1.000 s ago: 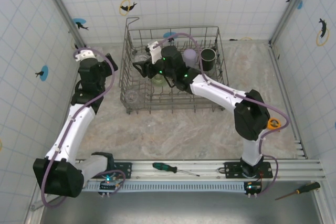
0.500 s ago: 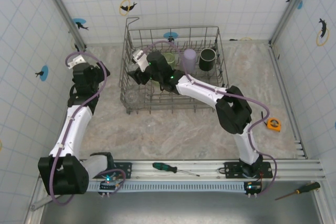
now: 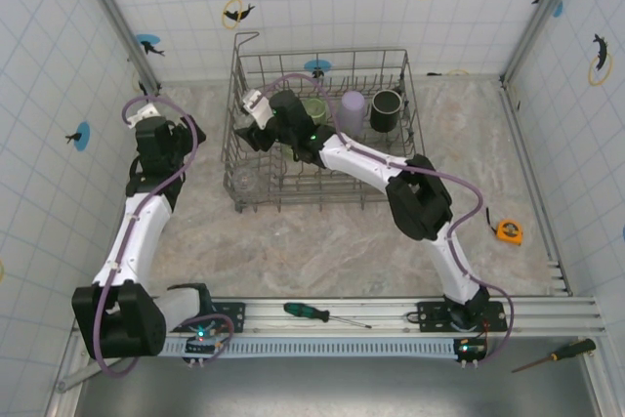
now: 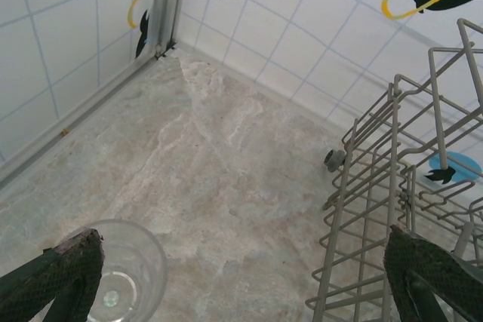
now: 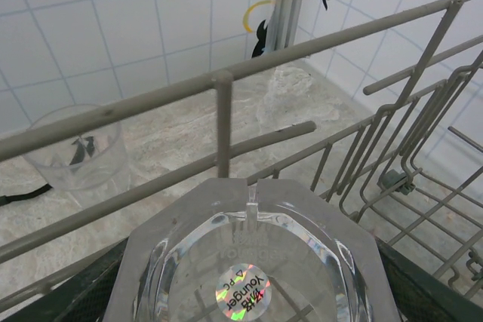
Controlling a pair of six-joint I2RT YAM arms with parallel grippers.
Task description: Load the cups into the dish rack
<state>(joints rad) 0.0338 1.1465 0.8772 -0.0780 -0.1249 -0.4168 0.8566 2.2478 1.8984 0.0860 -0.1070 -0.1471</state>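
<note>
The left gripper point(image 4: 245, 258) hangs over the table point(image 4: 226, 148) at the rack's 9 o'clock. Its jaws are spread wide with nothing between them. A clear loose cup point(image 4: 124, 277) stands upright on the table just beside one finger point(image 4: 64, 273). The rack point(image 3: 323, 53) sits toward the table's 12 o'clock. A clear corner cup point(image 3: 244, 181) rests in the rack's 7 o'clock corner. The right gripper point(image 5: 249, 284) reaches into the rack's 9 o'clock side and is clamped on a clear faceted held cup point(image 5: 189, 262), whose stickered base faces the wrist camera. The rack's wall wires cross just beyond the held cup, and the loose cup stands outside them at 10 o'clock. From the gripper toward 3 o'clock, three more stand in a row inside the rack: a green cup point(image 3: 314, 109), a lilac cup point(image 3: 352, 105) and the mug point(image 3: 386, 109), each close to the next.
</note>
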